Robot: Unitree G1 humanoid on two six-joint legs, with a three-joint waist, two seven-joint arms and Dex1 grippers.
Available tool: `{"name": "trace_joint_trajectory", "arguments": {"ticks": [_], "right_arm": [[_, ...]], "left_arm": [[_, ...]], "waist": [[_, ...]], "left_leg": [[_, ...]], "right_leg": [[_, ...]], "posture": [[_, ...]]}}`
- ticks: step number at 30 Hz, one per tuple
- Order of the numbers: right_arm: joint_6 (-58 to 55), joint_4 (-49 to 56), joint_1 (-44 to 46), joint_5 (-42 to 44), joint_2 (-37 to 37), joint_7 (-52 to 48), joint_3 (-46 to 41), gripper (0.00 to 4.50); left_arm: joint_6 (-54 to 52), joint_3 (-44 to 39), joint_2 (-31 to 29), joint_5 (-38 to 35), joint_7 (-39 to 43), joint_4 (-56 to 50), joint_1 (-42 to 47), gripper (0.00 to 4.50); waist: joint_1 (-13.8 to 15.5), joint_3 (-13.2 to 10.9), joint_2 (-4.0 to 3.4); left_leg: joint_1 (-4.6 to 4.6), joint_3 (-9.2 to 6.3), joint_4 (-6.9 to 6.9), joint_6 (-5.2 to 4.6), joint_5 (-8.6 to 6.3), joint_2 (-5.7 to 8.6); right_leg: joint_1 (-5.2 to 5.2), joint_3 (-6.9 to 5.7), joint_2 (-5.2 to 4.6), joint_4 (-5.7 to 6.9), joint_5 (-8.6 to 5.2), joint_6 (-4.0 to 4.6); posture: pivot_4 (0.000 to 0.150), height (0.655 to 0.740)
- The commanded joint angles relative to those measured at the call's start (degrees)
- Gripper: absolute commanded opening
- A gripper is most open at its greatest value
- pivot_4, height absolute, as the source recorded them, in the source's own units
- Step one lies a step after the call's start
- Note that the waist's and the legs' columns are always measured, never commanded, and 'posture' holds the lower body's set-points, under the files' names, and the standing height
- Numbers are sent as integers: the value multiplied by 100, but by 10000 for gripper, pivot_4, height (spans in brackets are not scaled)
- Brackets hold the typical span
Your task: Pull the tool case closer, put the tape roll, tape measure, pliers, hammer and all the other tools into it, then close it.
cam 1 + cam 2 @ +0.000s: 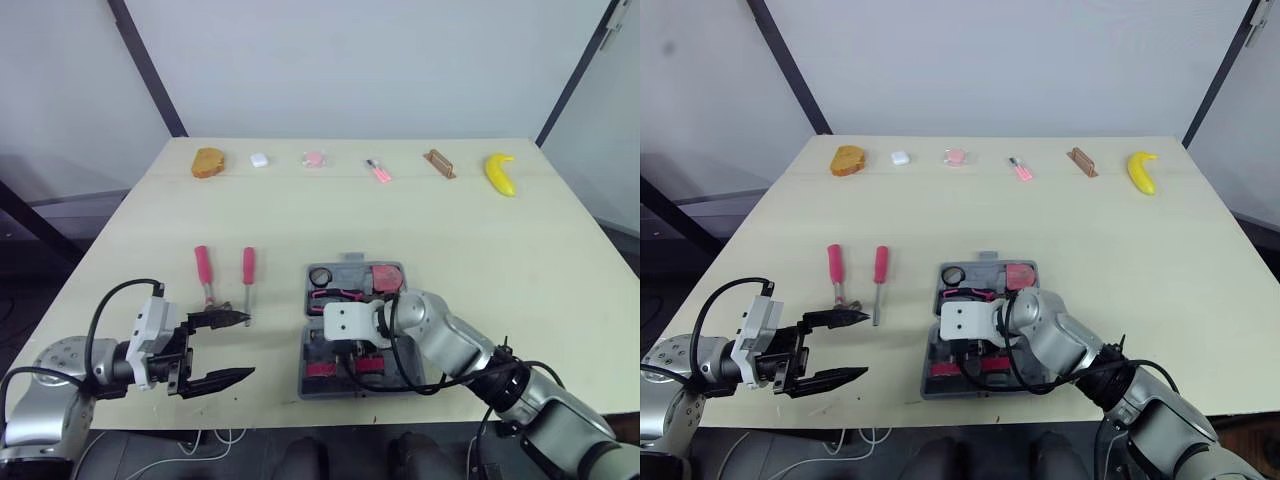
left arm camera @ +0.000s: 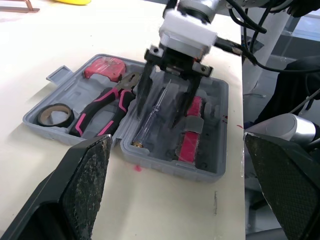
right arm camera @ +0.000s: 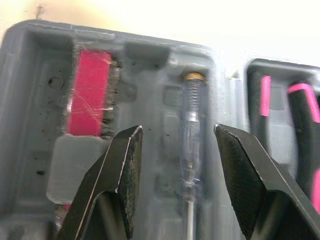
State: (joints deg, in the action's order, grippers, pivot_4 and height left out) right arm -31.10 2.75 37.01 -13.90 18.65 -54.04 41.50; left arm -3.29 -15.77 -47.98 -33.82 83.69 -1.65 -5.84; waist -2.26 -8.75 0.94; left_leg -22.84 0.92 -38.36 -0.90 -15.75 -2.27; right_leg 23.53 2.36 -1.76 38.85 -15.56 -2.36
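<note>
The grey tool case (image 1: 400, 380) lies open near the table's front edge. Its far half holds a tape roll (image 1: 320, 276), a red tape measure (image 1: 386, 276) and pink-handled pliers (image 2: 102, 112). In the near half lie a clear-handled screwdriver (image 3: 191, 120) and a red insert (image 3: 89, 92). My right gripper (image 3: 178, 131) hangs open just above that half, its fingers on either side of the clear screwdriver, holding nothing. Two red-handled tools (image 1: 203, 268) (image 1: 248, 268) lie on the table left of the case. My left gripper (image 1: 235, 347) is open just in front of them, empty.
Along the table's far side stand a brown bun (image 1: 208, 162), a white block (image 1: 259, 159), a pink item (image 1: 314, 158), a pink pen-like thing (image 1: 378, 170), a brown block (image 1: 438, 163) and a banana (image 1: 500, 173). The table's front edge runs nearer to me than both grippers.
</note>
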Motion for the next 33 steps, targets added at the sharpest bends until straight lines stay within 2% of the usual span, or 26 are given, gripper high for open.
{"name": "trace_joint_trajectory", "arguments": {"ticks": [1, 4, 5, 7, 8, 9, 10, 11, 33], "right_arm": [[-154, 455, 151, 192, -32, -42, -427, 23992], [-52, 531, 71, 436, -50, -55, -712, 23992], [8, 548, -2, 540, -31, -78, -807, 21713], [127, 572, -108, 703, -4, -108, -936, 16501], [189, 578, -146, 771, 3, -116, -984, 10610], [293, 587, -251, 871, 9, -92, -1082, 8514], [364, 589, -320, 945, 16, -71, -1151, 3259], [437, 589, -376, 993, 46, -84, -1172, 421], [1013, -162, -708, 879, 24, -26, -935, 120]], "left_arm": [[67, -88, 9, -42, 25, -103, -6, 45000], [68, -72, 5, -33, 33, -85, 20, 45000], [70, -66, 3, -30, 37, -79, 27, 45000], [64, -61, -2, -31, 42, -76, 37, 45000], [59, -60, -5, -32, 42, -77, 42, 45000], [64, -54, -5, -23, 39, -68, 51, 45000], [65, -51, -7, -18, 36, -58, 62, 45000], [57, -48, -9, -20, 34, -55, 68, 45000], [6, -80, -55, -54, 76, -68, 82, 45000]], "waist": [[-1, 0, 0], [-9, 0, 0], [-9, 0, 0], [-6, 0, 0], [-6, 0, 0], [-5, 0, 0], [-4, 0, 1], [0, -1, 1], [-5, -1, 2]], "left_leg": [[0, 0, 0, 0, 0, 0], [0, -1, 1, 0, 0, 0], [0, -1, 1, 0, 0, -1], [0, -1, 2, 0, 0, -1], [0, 0, 1, 0, 0, -1], [0, 0, 1, 0, 0, -1], [-1, 1, 1, 0, 0, 0], [-1, 1, 1, 0, 0, 0], [-1, 1, 1, 0, 0, 0]], "right_leg": [[0, 0, 0, 0, 0, 0], [0, 0, 2, 0, 0, 0], [0, 0, 2, 0, 0, 0], [0, -1, 1, 0, 0, 0], [0, -1, 1, -1, 0, 0], [0, -1, 0, -1, 0, 0], [0, 0, 0, -1, 0, 0], [0, 0, 0, -1, 0, 0], [0, 1, 1, -1, 0, 0]], "posture": [[1500, 7400], [1500, 7400], [1500, 7400], [1500, 7400], [1500, 7400], [1500, 7400], [1500, 7400], [1500, 7400], [1500, 7400]]}}
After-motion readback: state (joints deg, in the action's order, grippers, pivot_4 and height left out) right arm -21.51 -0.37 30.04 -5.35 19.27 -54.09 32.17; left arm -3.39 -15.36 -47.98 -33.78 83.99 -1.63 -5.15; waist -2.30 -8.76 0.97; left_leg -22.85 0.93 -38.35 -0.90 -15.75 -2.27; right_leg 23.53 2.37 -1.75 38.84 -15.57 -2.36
